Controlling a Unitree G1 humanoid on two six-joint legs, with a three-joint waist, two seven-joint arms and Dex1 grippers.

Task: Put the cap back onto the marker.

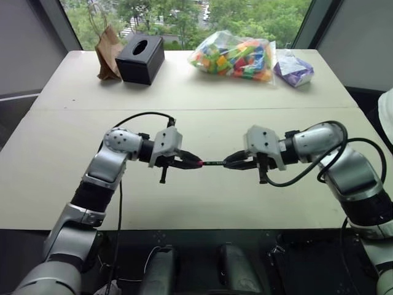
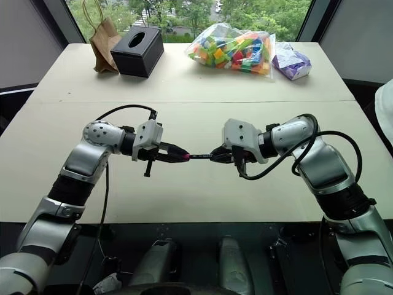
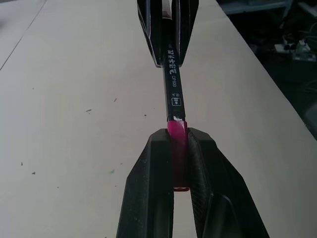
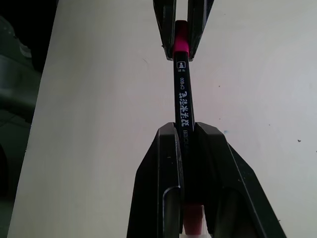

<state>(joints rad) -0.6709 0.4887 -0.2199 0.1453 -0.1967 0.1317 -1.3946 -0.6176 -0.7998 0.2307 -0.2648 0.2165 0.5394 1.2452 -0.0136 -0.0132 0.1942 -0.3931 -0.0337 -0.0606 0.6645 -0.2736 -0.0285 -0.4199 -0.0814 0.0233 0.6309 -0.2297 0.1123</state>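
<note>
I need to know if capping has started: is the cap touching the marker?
Touching. In the left wrist view the pink cap, pinched in the left gripper, meets the end of the black marker with no gap; the right gripper holds the marker.

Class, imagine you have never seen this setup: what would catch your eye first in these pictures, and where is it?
Mid-air above the pale table, the left gripper and the right gripper meet tip to tip, joined by the thin black marker. The left one is shut on the pink cap, which sits against the marker's end, and the right one on the barrel. At the far edge lies a bag of bright blocks.
</note>
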